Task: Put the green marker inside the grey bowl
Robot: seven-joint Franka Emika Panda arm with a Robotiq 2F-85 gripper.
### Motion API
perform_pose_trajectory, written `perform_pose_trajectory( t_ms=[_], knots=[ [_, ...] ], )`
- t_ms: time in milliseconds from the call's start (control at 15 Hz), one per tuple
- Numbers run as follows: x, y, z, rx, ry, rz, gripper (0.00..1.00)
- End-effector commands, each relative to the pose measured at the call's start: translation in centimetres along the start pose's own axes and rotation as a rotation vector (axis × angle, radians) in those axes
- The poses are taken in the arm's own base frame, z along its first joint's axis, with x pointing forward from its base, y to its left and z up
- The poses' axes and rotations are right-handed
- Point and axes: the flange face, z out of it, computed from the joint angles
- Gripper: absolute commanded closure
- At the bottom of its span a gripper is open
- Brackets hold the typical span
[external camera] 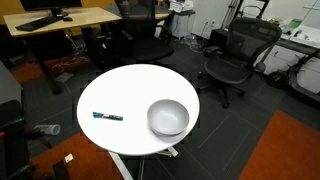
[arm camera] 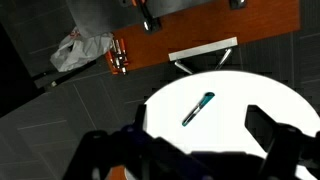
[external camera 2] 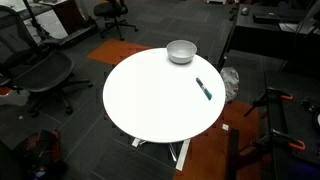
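The green marker (external camera: 107,116) lies flat on the round white table (external camera: 130,85), near its edge, teal at one end with a dark body. It also shows in an exterior view (external camera 2: 204,88) and in the wrist view (arm camera: 198,108). The grey bowl (external camera: 168,118) stands upright and empty on the same table, a short way from the marker, and shows in both exterior views (external camera 2: 181,50). It is out of the wrist view. My gripper (arm camera: 200,128) is open and empty, high above the table, with the marker between its dark fingers in the wrist view. The gripper does not show in the exterior views.
Black office chairs (external camera: 235,55) (external camera 2: 40,75) stand around the table. A wooden desk (external camera: 60,18) is at the back. An orange carpet patch (arm camera: 220,30) and a crumpled plastic bag (arm camera: 80,48) lie on the floor by the table's base (arm camera: 205,55).
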Motion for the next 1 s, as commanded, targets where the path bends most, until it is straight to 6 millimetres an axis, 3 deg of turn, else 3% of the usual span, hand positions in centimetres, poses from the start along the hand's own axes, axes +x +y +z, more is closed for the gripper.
perform_pose_trajectory(
  t_ms=[0, 533, 933],
  knots=[
    [0.0, 0.0, 0.0, 0.0, -0.002, 0.0, 0.0],
    [0.4, -0.2, 0.1, 0.022, -0.001, 0.013, 0.0],
    [2.3, 0.0, 2.2, 0.037, -0.022, 0.112, 0.0]
  ],
)
